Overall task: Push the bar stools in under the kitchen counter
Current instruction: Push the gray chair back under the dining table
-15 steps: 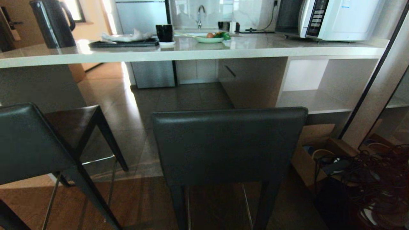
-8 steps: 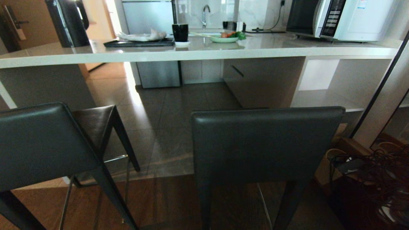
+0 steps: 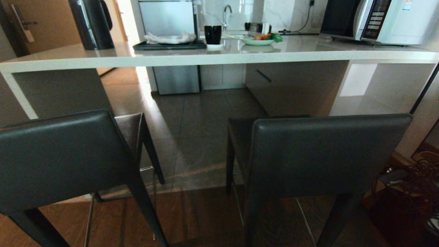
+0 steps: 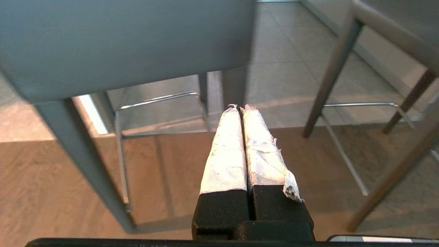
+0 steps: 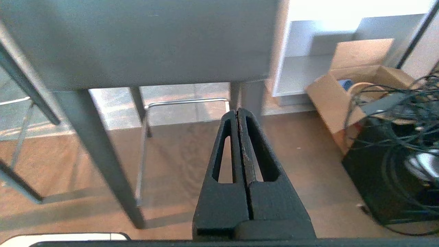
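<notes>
Two bar stools [image 3: 329, 154] stand near, not yet under the far worktop [image 3: 219, 56]. Left hand [image 4: 240, 107] and right hand [image 5: 237, 111], pressed together, empty. Next: approach, push backrests.

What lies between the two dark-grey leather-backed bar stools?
Bare floor only, between left stool and right stool: grey tile, then brown wood nearer the camera. Head view shows it.

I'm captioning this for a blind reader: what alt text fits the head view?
Two dark-backed bar stools, left and right, stand pulled out before a pale stone kitchen counter. On it are a kettle, tray, black cup, plate of vegetables and microwave.
</notes>
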Controlling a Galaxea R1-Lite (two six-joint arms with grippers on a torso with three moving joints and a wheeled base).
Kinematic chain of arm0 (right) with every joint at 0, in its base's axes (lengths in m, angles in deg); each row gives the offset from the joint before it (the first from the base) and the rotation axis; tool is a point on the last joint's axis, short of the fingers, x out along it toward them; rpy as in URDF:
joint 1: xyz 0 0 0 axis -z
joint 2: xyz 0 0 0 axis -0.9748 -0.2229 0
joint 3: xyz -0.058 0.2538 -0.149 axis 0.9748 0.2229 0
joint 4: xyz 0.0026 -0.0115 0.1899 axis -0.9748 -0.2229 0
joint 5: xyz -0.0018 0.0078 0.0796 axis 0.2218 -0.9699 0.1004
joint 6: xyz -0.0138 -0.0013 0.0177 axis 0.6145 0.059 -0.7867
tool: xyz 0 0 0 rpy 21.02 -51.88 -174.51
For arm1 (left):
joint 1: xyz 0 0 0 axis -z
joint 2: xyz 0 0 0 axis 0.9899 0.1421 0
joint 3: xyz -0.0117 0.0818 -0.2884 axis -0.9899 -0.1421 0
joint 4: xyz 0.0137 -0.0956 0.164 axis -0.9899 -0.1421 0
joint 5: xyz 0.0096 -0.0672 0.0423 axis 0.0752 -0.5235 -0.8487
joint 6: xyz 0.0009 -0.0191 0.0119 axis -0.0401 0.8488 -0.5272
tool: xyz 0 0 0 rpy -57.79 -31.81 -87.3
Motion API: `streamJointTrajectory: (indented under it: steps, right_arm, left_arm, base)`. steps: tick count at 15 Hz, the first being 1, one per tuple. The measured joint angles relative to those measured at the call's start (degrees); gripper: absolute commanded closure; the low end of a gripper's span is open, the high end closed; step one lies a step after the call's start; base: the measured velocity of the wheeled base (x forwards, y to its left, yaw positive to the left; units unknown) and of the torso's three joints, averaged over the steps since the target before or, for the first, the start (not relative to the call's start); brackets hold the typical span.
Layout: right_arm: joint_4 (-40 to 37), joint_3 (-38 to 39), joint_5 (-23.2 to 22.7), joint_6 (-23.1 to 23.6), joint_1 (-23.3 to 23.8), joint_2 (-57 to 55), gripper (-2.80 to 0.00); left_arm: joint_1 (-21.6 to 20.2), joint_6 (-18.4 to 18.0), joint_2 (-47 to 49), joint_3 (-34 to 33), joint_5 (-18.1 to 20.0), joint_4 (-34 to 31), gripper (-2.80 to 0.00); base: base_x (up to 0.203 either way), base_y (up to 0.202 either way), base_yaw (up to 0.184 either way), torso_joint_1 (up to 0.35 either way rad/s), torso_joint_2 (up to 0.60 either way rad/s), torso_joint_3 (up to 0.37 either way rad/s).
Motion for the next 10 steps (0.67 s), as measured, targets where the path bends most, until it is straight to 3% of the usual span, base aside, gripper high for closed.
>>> streamJointTrajectory:
  steps: [10]
  right_arm:
    - [0.0, 0.0, 0.0, 0.0, 0.0, 0.0, 0.0]
  left_arm:
    - [0.0, 0.0, 0.0, 0.0, 0.0, 0.0, 0.0]
  base:
    - [0.0, 0.197, 0.0, 0.002, 0.0, 0.004]
